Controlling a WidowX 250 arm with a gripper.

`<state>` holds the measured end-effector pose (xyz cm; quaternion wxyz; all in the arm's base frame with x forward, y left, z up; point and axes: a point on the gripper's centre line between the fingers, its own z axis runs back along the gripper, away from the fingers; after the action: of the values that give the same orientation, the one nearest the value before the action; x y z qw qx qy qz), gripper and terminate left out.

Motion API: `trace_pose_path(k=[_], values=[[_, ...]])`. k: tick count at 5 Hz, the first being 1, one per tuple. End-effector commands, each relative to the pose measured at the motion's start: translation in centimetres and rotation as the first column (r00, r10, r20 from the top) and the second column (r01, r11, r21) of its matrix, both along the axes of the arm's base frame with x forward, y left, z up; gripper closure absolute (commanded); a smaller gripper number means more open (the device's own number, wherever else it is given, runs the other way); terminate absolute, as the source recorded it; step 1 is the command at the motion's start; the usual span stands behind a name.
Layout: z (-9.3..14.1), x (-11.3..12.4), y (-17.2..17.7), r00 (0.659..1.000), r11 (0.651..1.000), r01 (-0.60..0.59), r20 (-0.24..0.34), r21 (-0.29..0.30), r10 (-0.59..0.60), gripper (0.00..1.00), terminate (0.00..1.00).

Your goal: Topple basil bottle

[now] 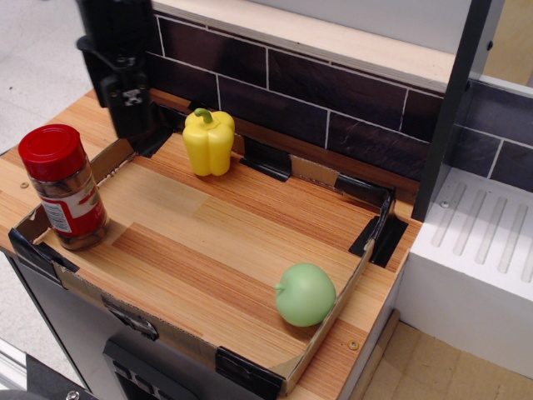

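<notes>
The basil bottle (65,188) stands upright at the front left corner of the cardboard tray (326,327). It is a clear jar with a red cap, a red-and-white label and brownish contents. My black gripper (130,125) hangs at the back left, above the tray's far left corner, behind the bottle and left of the yellow pepper (209,142). It is well apart from the bottle and holds nothing. I see it edge-on, so its fingers overlap and the gap between them is hidden.
A green apple (306,294) lies at the tray's front right corner. A dark tiled wall (350,96) runs behind the tray, with a black post (445,108) and a white ribbed drainer (483,242) on the right.
</notes>
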<state>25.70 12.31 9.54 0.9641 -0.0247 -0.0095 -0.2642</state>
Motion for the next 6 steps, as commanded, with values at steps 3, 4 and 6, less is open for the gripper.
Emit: trace_pose_path(k=[3,4,6], values=[[1.3,-2.2,1.3,0.99,0.997,-0.056,0.136,0.053,0.048,0.0,0.0],[1.1,-2.8,1.8,0.984,0.994,-0.079,0.164,0.08,0.065,0.0,0.0],[0.9,-3.7,2.4,0.988,0.991,-0.049,0.148,0.124,0.031,0.0,0.0]])
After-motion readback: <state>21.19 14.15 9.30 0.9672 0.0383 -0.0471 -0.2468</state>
